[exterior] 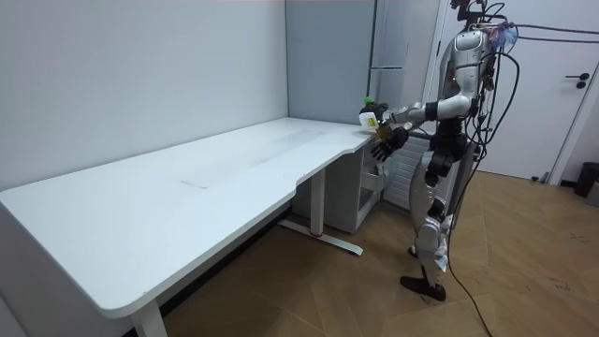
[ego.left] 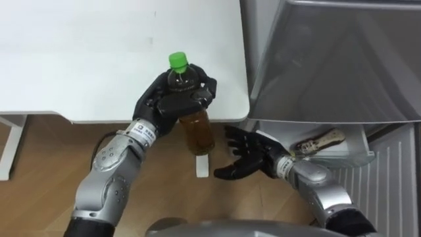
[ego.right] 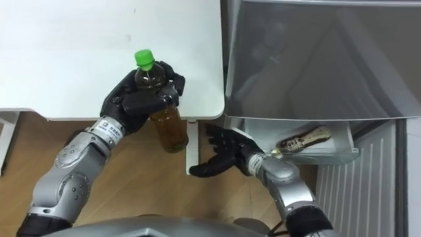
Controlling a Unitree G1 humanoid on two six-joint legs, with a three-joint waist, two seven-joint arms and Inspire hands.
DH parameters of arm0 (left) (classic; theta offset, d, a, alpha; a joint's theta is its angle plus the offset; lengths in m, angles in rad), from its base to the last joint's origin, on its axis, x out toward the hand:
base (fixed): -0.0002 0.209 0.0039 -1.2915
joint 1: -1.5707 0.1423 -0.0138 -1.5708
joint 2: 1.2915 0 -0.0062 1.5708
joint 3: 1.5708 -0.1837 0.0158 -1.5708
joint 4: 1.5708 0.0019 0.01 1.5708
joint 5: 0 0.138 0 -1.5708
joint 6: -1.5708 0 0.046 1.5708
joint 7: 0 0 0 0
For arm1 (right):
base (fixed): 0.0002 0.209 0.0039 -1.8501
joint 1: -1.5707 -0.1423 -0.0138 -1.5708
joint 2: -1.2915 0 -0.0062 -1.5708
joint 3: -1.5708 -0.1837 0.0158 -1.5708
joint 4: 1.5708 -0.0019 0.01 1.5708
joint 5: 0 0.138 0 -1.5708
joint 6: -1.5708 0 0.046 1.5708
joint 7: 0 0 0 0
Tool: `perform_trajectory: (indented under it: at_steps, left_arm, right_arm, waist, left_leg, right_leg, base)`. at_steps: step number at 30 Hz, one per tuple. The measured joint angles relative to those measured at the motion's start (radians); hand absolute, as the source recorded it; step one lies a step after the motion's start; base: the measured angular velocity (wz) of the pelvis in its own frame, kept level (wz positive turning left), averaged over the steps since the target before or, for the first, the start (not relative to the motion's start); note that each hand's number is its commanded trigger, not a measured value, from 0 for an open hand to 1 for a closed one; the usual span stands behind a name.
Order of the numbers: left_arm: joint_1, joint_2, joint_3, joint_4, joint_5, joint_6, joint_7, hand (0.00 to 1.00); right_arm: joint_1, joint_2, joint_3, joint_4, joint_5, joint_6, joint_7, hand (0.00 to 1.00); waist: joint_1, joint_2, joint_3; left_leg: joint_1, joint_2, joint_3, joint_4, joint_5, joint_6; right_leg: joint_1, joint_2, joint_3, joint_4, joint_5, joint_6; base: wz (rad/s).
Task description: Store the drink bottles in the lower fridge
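Observation:
A bottle of brown tea with a green cap [ego.left: 191,112] [ego.right: 160,105] hangs upright off the white table's near edge, over the wood floor. My left hand [ego.left: 172,97] [ego.right: 139,94] is shut on its upper part, just below the cap. Below and right of the bottle, my right hand [ego.left: 245,155] [ego.right: 223,155] is open with fingers spread, palm facing the bottle and apart from it. The open lower fridge compartment [ego.left: 342,141] [ego.right: 329,141] lies to the right, holding one small dark bottle [ego.left: 320,142] [ego.right: 302,140] on its side. In the room view I stand at the table's end with the bottle [exterior: 368,114] held out.
The white table [ego.left: 99,52] [exterior: 187,187] fills the upper left. The grey fridge body [ego.left: 335,59] [ego.right: 322,59] rises at the right, with a white ribbed panel [ego.left: 395,178] beside the open compartment. A white table foot [ego.left: 202,164] stands on the floor under the bottle.

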Motion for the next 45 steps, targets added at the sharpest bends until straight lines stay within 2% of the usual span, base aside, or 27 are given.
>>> perform_trajectory:
  at_steps: [12,19,23,27,33,39,45]
  left_arm:
    - [0.000,0.000,-0.060,0.000,0.010,0.000,-0.014,1.00]
    - [-0.001,0.006,-0.077,0.000,0.054,0.000,-0.014,1.00]
    - [-0.001,0.021,-0.085,0.000,0.054,0.000,-0.037,1.00]
    - [-0.001,0.029,-0.102,0.000,0.054,0.000,-0.040,1.00]
    - [-0.001,0.057,-0.147,0.000,0.063,0.000,-0.057,1.00]
    - [-0.001,0.070,-0.187,0.000,0.094,0.000,-0.083,1.00]
    - [-0.001,0.098,-0.231,0.000,0.095,-0.001,-0.094,1.00]
  right_arm:
    - [0.001,-0.004,0.032,-0.090,0.116,0.011,0.125,0.00]
    - [0.001,-0.026,0.066,-0.114,0.179,0.013,0.207,0.00]
    - [0.005,-0.038,0.068,-0.114,0.224,0.037,0.236,0.00]
    - [0.010,-0.044,0.074,-0.114,0.227,0.043,0.240,0.00]
    - [0.019,-0.060,0.094,-0.114,0.228,0.044,0.249,0.00]
    - [0.032,-0.076,0.120,-0.114,0.282,0.051,0.243,0.00]
    - [0.040,-0.112,0.165,-0.115,0.359,0.051,0.231,0.00]
  waist:
    - [-0.001,0.009,0.0075]
    - [-0.004,0.011,0.0091]
    - [-0.003,0.011,0.0095]
    - [-0.003,0.011,0.0093]
    - [-0.003,0.009,0.0085]
    - [-0.001,0.003,0.0048]
    - [-0.002,-0.004,0.0001]
  left_leg:
    - [-0.005,0.000,0.001,-0.003,0.000,0.000]
    - [-0.013,-0.001,-0.008,0.000,0.000,0.000]
    - [-0.013,-0.001,-0.006,0.000,0.000,0.000]
    - [-0.013,-0.001,-0.005,0.000,0.000,0.000]
    - [-0.015,-0.001,-0.004,0.000,0.000,0.000]
    - [-0.015,-0.002,0.002,0.001,0.000,0.000]
    - [-0.015,-0.002,0.003,0.002,0.000,0.000]
  right_leg:
    - [-0.001,-0.001,-0.007,0.000,0.000,0.000]
    - [-0.002,-0.001,-0.014,0.000,0.000,0.000]
    - [-0.002,-0.001,-0.013,0.000,0.000,0.000]
    - [-0.004,-0.001,-0.012,0.001,0.000,0.000]
    - [-0.006,-0.001,-0.012,0.001,0.000,0.000]
    - [-0.009,-0.002,-0.007,0.004,0.000,0.000]
    - [-0.009,-0.002,-0.008,0.006,0.000,0.000]
  base:
    - [0.00]
    - [0.03]
    - [0.00]
    - [0.00]
    - [0.00]
    - [-0.02]
    - [0.00]
